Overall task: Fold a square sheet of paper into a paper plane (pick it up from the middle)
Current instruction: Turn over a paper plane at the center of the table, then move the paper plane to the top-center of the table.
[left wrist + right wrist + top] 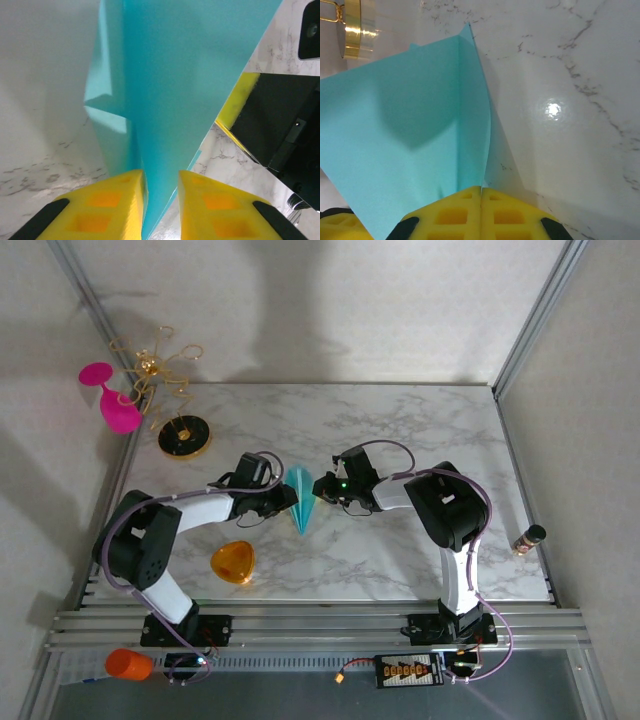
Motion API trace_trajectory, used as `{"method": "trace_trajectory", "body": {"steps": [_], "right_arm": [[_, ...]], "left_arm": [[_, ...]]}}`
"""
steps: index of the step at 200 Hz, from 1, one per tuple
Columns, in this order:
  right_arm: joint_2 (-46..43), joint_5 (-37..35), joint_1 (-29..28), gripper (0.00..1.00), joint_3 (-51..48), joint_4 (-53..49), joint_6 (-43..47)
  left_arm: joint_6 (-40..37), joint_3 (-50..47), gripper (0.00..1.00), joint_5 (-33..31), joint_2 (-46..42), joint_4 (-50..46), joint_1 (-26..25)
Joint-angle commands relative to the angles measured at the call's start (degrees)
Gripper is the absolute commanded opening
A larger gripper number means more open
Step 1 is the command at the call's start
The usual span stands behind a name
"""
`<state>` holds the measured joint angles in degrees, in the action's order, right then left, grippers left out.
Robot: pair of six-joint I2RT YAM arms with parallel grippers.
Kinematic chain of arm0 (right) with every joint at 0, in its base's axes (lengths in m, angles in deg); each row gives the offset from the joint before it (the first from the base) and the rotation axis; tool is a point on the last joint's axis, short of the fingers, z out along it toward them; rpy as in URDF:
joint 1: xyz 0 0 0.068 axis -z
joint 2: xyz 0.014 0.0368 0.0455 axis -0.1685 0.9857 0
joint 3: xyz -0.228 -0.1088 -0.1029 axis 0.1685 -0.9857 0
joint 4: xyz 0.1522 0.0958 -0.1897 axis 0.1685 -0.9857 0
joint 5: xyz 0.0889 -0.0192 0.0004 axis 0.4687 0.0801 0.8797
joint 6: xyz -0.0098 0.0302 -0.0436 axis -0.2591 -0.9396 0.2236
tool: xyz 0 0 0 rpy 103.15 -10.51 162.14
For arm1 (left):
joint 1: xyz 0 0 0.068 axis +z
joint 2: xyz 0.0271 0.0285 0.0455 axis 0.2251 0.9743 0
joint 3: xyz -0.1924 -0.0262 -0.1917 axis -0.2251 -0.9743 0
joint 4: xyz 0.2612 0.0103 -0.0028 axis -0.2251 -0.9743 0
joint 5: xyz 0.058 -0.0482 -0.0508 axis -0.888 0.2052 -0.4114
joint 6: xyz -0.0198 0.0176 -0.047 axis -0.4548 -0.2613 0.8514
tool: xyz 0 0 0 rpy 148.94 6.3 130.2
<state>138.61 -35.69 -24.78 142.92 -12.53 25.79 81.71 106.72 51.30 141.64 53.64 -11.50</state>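
Paper plane (302, 498) sits between both claws at mid-surface (430, 430). Right claw (481, 192) is clamped shut on a folded edge. Left claw (161, 180) straddles the layers; I can't tell whether it bites. I judge the plane featherlight, limp and easily creased, so I'd pinch the layered spine gently.

My marble table (420, 430): orange piece (232, 562) near me, left side; gold stand (184, 436) at far left corner.

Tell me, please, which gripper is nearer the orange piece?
Left. The left gripper straddles the paper plane, up and right of the orange piece; the right gripper pinches the plane's far side, farther away.
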Motion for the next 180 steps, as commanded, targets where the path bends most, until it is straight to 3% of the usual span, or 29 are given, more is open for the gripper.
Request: {"method": "trace_trajectory", "body": {"steps": [1,80,180], "right_arm": [[1.41,0.96,-0.06,0.06,0.91,-2.03,0.80],[0.73,2.21,-0.02,0.07,1.32,-2.73,2.21],[-0.82,5.38,0.00,0.12,1.69,-2.29,2.21]], "left_arm": [[-2.51,3.00,0.26,-1.03,1.62,-3.29,-1.70],[-6.09,7.74,0.28,-8.42,4.20,-10.19,-5.07],[-7.41,8.80,0.49,-8.16,5.19,-10.52,-6.69]]}}
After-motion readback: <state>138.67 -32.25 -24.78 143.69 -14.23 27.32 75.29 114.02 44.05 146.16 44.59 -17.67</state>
